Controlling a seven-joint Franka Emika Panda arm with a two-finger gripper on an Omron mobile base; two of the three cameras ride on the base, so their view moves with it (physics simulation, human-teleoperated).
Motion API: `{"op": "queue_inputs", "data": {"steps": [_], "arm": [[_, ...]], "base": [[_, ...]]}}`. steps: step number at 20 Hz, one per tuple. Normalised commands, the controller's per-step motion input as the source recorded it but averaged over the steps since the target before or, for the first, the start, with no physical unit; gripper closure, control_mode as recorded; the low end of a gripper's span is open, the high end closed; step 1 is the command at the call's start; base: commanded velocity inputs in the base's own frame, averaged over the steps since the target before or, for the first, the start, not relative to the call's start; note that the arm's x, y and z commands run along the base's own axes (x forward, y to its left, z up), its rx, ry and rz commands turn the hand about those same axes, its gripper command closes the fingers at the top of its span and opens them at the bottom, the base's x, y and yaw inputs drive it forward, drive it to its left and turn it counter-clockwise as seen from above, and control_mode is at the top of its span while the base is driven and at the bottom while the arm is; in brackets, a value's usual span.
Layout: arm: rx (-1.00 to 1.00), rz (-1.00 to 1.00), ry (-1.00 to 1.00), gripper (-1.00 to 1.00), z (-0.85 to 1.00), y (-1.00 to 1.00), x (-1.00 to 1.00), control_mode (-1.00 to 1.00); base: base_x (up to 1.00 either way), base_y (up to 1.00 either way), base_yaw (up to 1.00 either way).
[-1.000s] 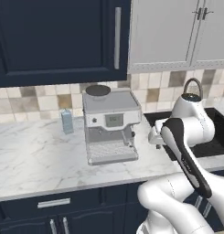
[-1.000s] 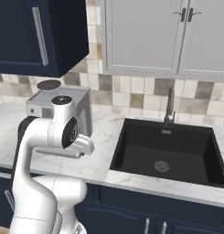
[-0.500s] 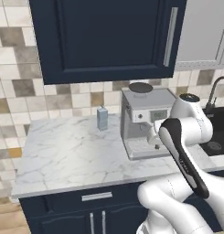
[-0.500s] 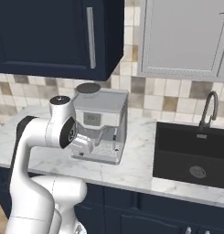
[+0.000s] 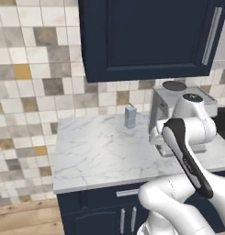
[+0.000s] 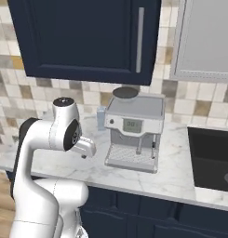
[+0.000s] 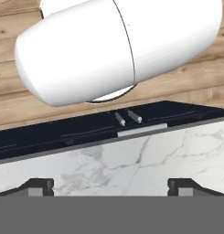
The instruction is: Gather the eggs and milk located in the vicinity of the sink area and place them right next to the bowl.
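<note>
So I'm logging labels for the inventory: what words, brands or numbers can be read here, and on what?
None can be read.
Coffee machine: its small front display shows marks too blurred to read.
Milk carton: plain pale faces, no legible print.
Cabinets, tiles and marble counter: no lettering.

White marble bench (image 5: pixel 100 151), navy base cabinets (image 5: pixel 100 213) with silver handles below, navy wall cabinet (image 5: pixel 146 39) above, pale grey wall cabinet (image 6: pixel 206 39) beside it, mottled beige-and-grey tile backsplash (image 5: pixel 36 59), wood plank floor (image 5: pixel 22 220), silver coffee machine (image 6: pixel 134 132) on bench
</note>
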Motion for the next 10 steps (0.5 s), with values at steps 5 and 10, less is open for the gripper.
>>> {"op": "queue_inputs", "data": {"steps": [5,10], "arm": [[0.0,0.0,0.0,-1.0,0.0,0.0,0.0,1.0],[0.0,0.0,0.0,-1.0,0.0,0.0,0.0,1.0]], "base": [[0.0,0.82,0.0],[0.0,0.41,0.0]]}}
